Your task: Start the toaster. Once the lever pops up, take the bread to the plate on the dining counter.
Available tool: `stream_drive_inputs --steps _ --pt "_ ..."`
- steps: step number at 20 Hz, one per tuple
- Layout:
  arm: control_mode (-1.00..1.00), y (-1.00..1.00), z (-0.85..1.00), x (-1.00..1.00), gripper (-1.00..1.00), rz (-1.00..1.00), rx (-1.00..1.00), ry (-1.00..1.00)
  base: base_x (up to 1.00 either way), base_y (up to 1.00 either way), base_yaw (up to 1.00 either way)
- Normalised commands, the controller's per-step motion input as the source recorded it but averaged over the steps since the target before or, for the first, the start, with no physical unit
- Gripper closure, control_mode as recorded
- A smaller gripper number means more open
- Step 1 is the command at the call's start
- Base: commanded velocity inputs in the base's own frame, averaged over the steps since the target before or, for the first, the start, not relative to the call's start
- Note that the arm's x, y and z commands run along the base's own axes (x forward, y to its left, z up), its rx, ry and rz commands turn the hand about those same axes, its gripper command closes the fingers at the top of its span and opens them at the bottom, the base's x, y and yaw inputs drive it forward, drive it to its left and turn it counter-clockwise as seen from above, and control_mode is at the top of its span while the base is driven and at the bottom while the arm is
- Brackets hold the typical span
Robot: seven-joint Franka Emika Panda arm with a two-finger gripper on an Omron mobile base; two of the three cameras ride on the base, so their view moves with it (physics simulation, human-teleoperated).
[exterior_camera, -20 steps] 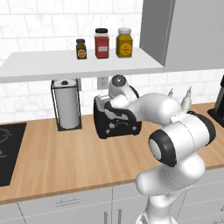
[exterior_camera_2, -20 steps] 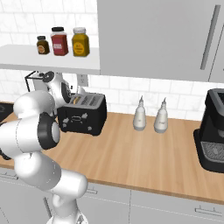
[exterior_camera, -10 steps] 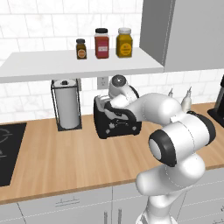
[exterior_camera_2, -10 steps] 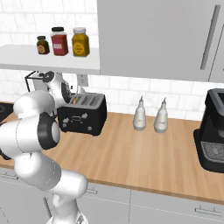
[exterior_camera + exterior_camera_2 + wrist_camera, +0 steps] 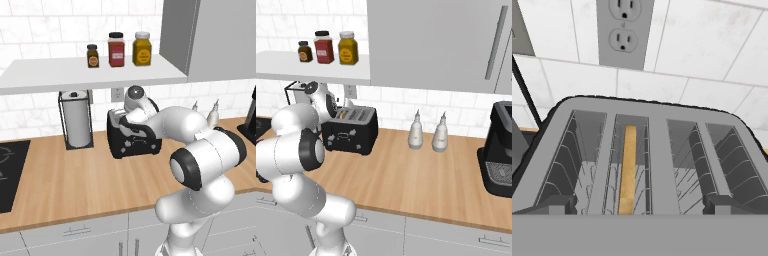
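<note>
A black toaster (image 5: 131,141) is seen on a light-wood counter (image 5: 75,185) against a white tiled wall, at about 12 o'clock from the robot's base. The white arm is bent over the toaster's top, and the gripper (image 5: 639,204) is held just above the slots, looking down into them. Its two dark fingertips (image 5: 554,204) are set apart above the toaster, with nothing between them. In the hand view four slots with wire guides are shown; a thin tan slice of bread (image 5: 628,170) is stood on edge in the second slot from the left, sunk partly below the top. A wall outlet (image 5: 624,31) is seen at 12 o'clock beyond the toaster. A paper towel holder (image 5: 76,120) is placed at the toaster's 9 o'clock in the left base view. Two white bottles (image 5: 427,132) are stood at its 3 o'clock in the right base view, and a black coffee machine (image 5: 498,150) farther that way. Three spice jars (image 5: 117,49) are lined on the shelf above.
</note>
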Motion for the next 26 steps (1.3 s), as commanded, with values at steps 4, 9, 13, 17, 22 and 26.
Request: stream_drive_inputs --steps 4,9,13,17,22,26 --pt "-1.0 0.0 0.0 0.0 -1.0 0.0 0.0 0.0 0.0 0.0 0.0" --pt "-1.0 0.0 0.0 0.0 -1.0 0.0 0.0 0.0 0.0 0.0 0.0" --pt "-1.0 0.0 0.0 0.0 -1.0 0.0 0.0 0.0 0.0 0.0 0.0" --pt "-1.0 0.0 0.0 0.0 -1.0 0.0 0.0 0.0 0.0 0.0 0.0" --pt "-1.0 0.0 0.0 0.0 -1.0 0.0 0.0 0.0 0.0 0.0 0.0" --pt "-1.0 0.0 0.0 0.0 -1.0 0.0 0.0 0.0 0.0 0.0 0.0"
